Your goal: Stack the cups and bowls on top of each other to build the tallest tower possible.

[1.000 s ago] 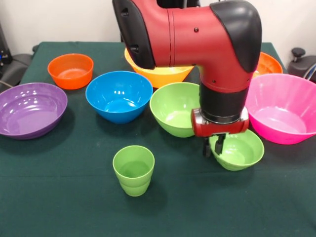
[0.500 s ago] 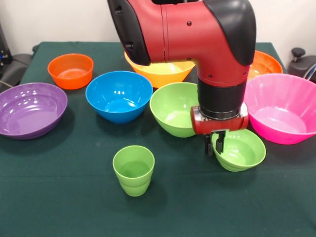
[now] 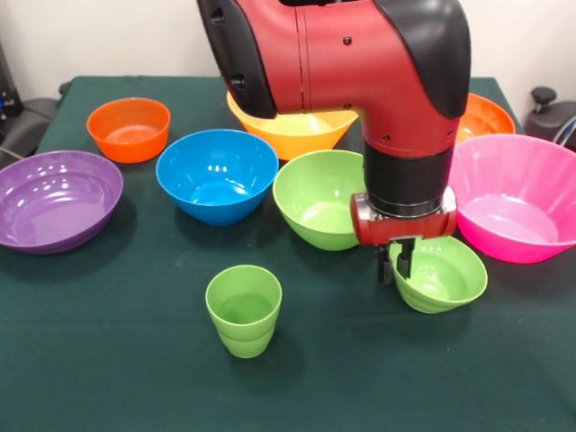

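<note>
Claw (image 3: 399,263) closed on near-left rim of small green bowl (image 3: 443,274), bowl tilted, beside larger green bowl (image 3: 317,198) and pink bowl (image 3: 517,193). Green cup (image 3: 243,309) upright on desk (image 3: 108,360).

A dark green cloth (image 3: 108,378) covers the surface — behind it a plain pale wall (image 3: 108,36), evenly lit.

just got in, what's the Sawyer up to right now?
The arm's gripper is shut on the rim of the small glossy lime green plastic bowl, which sits tilted near the big pink plastic bowl. Nothing is stacked yet: the lime green plastic cup stands alone in front, and the larger green bowl, blue bowl, purple bowl and orange bowl lie separately.
</note>
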Available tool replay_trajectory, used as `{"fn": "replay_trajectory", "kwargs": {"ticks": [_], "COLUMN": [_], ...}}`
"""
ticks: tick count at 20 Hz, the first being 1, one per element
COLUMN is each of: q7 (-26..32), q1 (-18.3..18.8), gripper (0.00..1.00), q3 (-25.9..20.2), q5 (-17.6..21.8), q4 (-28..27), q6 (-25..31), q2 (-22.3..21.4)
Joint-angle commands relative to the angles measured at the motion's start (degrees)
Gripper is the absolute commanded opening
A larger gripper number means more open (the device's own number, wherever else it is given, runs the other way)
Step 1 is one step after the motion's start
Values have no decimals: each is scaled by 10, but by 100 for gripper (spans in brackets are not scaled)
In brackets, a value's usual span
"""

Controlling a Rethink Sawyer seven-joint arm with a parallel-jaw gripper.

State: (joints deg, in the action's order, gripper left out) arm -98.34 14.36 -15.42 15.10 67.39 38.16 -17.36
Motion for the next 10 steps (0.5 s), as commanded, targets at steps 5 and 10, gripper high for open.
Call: {"fn": "replay_trajectory", "kwargs": {"ticks": [5,10], "q7": [48,42], "q1": [-34,-46], "gripper": [0,0], "q3": [-30,-40], "q5": [-5,-9], "q4": [-135,-144], "q6": [220,244], "q2": [5,-5]}}
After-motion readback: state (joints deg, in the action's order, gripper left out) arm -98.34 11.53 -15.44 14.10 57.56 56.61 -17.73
